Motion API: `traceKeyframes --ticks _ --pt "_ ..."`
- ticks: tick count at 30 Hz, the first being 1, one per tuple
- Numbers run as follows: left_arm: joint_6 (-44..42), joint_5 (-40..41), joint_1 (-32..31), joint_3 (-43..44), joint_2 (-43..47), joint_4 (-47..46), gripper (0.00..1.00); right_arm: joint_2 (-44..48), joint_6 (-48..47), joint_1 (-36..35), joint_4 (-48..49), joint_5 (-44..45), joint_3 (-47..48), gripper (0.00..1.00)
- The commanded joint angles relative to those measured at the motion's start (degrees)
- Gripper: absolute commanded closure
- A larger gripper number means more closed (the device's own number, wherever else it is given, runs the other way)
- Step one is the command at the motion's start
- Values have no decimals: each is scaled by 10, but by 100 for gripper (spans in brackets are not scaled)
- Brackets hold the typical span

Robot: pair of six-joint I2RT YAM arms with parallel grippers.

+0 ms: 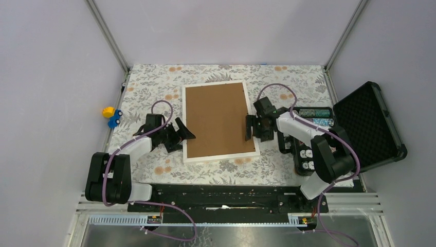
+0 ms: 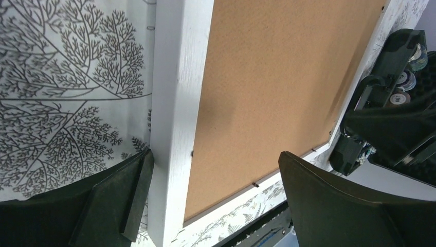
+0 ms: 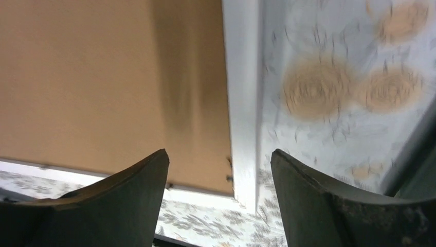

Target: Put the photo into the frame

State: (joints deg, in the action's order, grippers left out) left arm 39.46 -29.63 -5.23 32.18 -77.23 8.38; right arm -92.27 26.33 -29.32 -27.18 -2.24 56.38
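While both arms hang low over the table, the frame (image 1: 221,156) lies flat in the middle of the flowered cloth (image 1: 293,87), back side up. A brown backing board (image 1: 216,121) fills its whole opening. The photo does not show in any view; the board covers everything inside the white edge.

Over on the left, the left gripper (image 1: 181,135) sits right at the frame's left rail, jaws spread wide with nothing held. From the wrist camera you can see one finger (image 2: 118,200) over the cloth outside the rail and the other over the board, with the white rail running up between them. Whether either finger touches the frame, I cannot tell.

Across on the right, the right gripper (image 1: 255,127) is at the frame's right rail, jaws apart and clamped on nothing. Its wrist view is blurred, but one finger (image 3: 128,200) hangs over the board and the other over the cloth, with the rail and the frame's near corner between them.

Off to the right, a black case (image 1: 370,123) lies open at the table's edge. A yellow and blue toy (image 1: 112,116) sits off the left side.
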Motion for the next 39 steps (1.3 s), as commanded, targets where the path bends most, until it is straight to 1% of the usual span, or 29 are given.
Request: traceKeyframes --ticks 1,5,7,9,14,18,20,22,23,25,27,29,31,33,34,37,39 --pt "32 -28 -6 -16 20 -12 1 -67 -40 34 49 -121 94 19" --pt "25 -55 -12 -19 14 -12 1 -149 -41 34 55 -126 160 18" --pt "25 -62 -27 -21 12 -12 1 -183 -46 34 58 -140 193 18" --pt "34 -52 -51 -24 17 -13 1 -213 -53 34 70 -169 222 18" --pt "84 -6 -154 -26 42 -19 1 -308 -63 33 103 -229 307 19" --pt "147 41 -243 -39 62 -45 1 -390 -51 33 107 -250 403 18" --pt "168 58 -273 -37 63 -43 1 -425 -45 33 91 -249 461 18" --pt "174 82 -293 -25 75 -7 1 -438 -46 38 45 -222 520 16" --pt "166 101 -299 -15 88 22 1 -435 -46 43 24 -206 535 14" --pt "143 156 -300 7 123 105 1 -410 -41 56 -7 -177 546 9" --pt "118 219 -300 29 165 165 1 -371 -41 66 -42 -130 547 6" --pt "99 286 -299 50 206 207 1 -321 -46 67 -74 -73 535 1" --pt "81 338 -299 76 233 232 1 -256 -44 67 -70 -45 482 0" --pt "63 377 -295 107 240 249 1 -177 -29 67 -21 -26 384 0" --pt "54 395 -292 124 238 253 1 -120 -19 67 9 -23 326 0" --pt "14 430 -279 177 214 244 1 5 25 66 99 -47 163 0" --pt "-18 440 -255 219 183 227 1 78 58 66 144 -69 74 0"
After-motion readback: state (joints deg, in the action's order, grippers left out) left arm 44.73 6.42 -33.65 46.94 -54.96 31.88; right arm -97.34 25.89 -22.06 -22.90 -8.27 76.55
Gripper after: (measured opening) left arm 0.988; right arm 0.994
